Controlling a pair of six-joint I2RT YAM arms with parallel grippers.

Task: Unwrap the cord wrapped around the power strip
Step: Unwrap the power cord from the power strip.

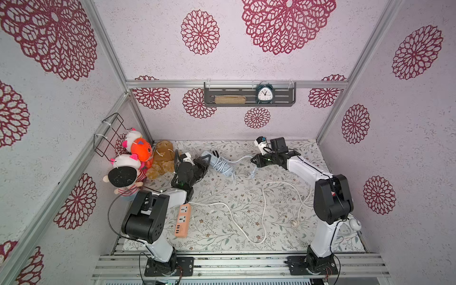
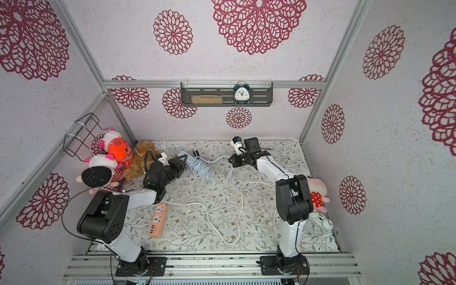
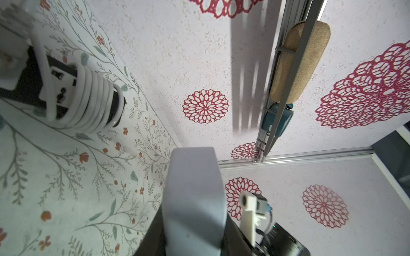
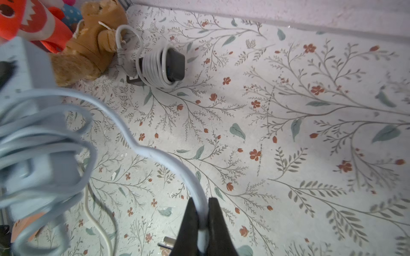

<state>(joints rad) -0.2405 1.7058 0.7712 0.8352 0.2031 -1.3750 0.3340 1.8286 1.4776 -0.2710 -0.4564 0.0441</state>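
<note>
The light blue power strip (image 1: 209, 158) (image 2: 188, 158) is held tilted above the back of the table, with several loops of its cord (image 1: 223, 169) still coiled around it. My left gripper (image 1: 203, 164) (image 3: 193, 232) is shut on the strip's near end (image 3: 193, 195). From the coils, the cord (image 4: 155, 155) runs over to my right gripper (image 1: 254, 160) (image 4: 203, 212), which is shut on it a little above the table. The cord's plug end (image 1: 251, 174) hangs below that gripper. In the right wrist view the strip (image 4: 24, 73) is blurred.
A black power strip wound with white cord (image 4: 164, 66) (image 3: 88, 99) lies just behind. An orange power strip (image 1: 183, 219) and its long white cord (image 1: 246, 222) sprawl across the front. Plush toys (image 1: 133, 158) fill the back left corner. A white alarm clock (image 2: 318, 224) stands by the right arm's base.
</note>
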